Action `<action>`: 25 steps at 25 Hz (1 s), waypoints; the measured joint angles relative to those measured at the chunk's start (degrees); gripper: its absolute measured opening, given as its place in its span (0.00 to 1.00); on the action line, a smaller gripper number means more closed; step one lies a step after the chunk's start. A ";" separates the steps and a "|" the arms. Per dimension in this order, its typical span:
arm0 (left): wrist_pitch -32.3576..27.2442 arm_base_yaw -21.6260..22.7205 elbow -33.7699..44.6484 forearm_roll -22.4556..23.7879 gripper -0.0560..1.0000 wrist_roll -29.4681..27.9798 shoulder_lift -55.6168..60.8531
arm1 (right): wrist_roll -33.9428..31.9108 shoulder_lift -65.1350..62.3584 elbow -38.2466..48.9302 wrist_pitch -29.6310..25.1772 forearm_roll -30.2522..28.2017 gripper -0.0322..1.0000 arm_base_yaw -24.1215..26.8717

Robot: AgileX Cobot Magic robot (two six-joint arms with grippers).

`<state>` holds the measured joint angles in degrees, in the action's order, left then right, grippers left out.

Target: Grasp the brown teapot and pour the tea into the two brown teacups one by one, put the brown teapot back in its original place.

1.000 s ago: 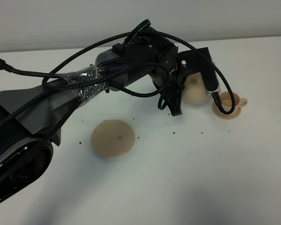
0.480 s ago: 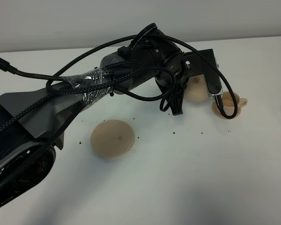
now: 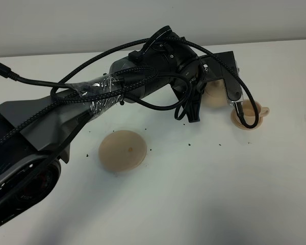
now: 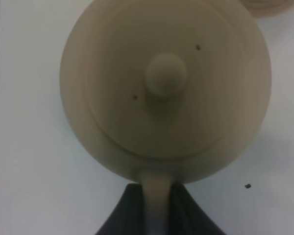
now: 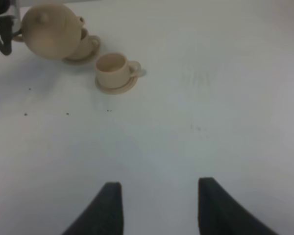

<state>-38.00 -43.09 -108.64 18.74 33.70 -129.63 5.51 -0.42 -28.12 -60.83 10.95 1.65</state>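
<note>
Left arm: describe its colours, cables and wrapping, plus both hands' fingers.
The left arm is dark grey and black, with angular panels. Black braided cables loop along it, bound with clear shiny tape. The left hand and right hand have dark tapered fingers.

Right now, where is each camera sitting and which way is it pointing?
Exterior high: mounted high, looking down on the white table; the left arm reaches to the brown teapot.
Left wrist: on the left arm, looking down at a slant on the teapot; the left gripper pinches its handle.
Right wrist: low over the table, facing the two teacups; the right gripper is open.
Shared: all three show the teapot.
</note>
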 joint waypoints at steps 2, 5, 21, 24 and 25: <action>0.20 0.00 0.00 0.06 0.20 0.00 0.00 | 0.00 0.00 0.00 0.00 0.00 0.41 0.00; 0.62 -0.10 0.00 1.10 0.20 -0.07 0.00 | 0.00 0.00 0.00 0.00 0.00 0.41 0.00; -0.29 -0.09 0.00 3.11 0.20 -5.12 0.00 | 0.00 0.00 0.00 0.00 0.00 0.41 0.00; -0.29 -0.09 0.00 3.11 0.20 -5.28 0.00 | 0.00 0.00 0.00 0.00 0.00 0.41 0.00; -0.29 -0.09 0.00 3.11 0.20 -5.28 0.00 | 0.00 0.00 0.00 0.00 0.00 0.41 0.00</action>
<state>-38.29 -43.18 -108.64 21.85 28.43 -129.63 5.51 -0.42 -28.12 -60.83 10.95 1.65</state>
